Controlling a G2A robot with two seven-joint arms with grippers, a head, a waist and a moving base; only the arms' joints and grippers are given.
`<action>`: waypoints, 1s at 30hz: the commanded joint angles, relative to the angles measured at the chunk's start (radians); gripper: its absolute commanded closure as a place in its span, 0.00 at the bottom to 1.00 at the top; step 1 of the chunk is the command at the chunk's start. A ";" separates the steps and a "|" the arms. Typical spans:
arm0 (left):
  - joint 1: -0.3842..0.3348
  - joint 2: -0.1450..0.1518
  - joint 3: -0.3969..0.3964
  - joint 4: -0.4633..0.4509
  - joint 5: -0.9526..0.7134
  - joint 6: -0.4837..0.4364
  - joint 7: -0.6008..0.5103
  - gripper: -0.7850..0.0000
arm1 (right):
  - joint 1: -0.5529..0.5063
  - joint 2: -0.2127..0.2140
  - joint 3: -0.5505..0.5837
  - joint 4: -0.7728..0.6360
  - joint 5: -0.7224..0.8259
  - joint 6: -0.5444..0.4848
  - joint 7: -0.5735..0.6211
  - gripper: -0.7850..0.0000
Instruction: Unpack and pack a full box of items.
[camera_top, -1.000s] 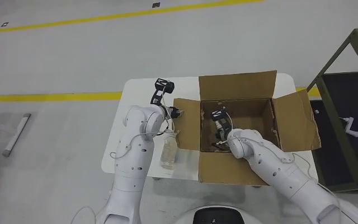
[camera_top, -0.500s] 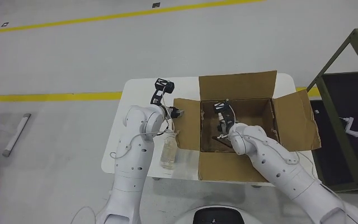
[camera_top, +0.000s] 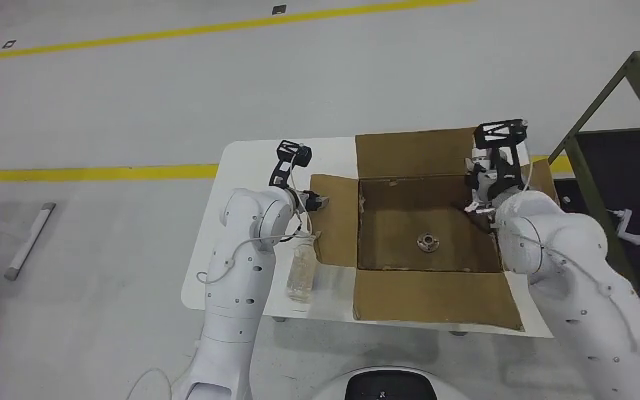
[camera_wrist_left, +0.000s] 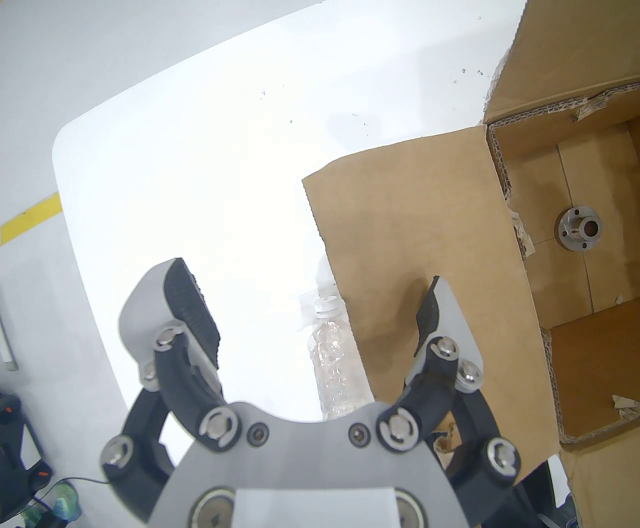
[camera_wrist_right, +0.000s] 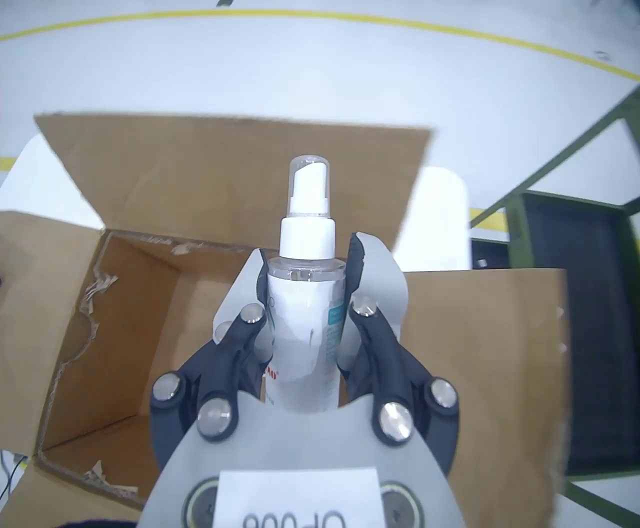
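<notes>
An open cardboard box (camera_top: 420, 155) stands on the white table (camera_top: 250, 170). A small metal flange (camera_top: 427, 241) lies on the box floor, also seen in the left wrist view (camera_wrist_left: 579, 229). My right gripper (camera_wrist_right: 306, 260) is shut on a clear spray bottle (camera_wrist_right: 306, 300) with a white pump and cap, held above the box's far right corner (camera_top: 498, 135). My left gripper (camera_wrist_left: 315, 300) hangs open over the table just left of the box (camera_top: 292, 152), holding nothing. A clear plastic bottle (camera_wrist_left: 336, 370) lies on the table beside the box's left flap (camera_top: 302, 270).
The box's flaps (camera_top: 435, 298) are spread outward on all sides. A green metal rack (camera_top: 600, 110) stands right of the table. Bare tabletop lies left of the box (camera_wrist_left: 200, 175).
My right arm rose out of the box with the spray bottle and swung to the far right corner, uncovering the flange. The left arm stayed still.
</notes>
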 joint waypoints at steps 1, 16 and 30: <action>0.000 0.000 0.000 0.000 0.000 0.000 0.000 0.00 | -0.039 0.011 0.104 -0.075 -0.047 -0.024 0.048 1.00; 0.000 0.000 0.000 0.000 0.000 0.000 0.000 0.00 | -0.479 0.006 0.551 -0.234 0.067 -0.019 0.116 1.00; 0.000 0.000 0.000 0.000 0.000 0.000 0.000 0.00 | -0.684 -0.018 0.429 -0.121 0.182 -0.135 -0.061 1.00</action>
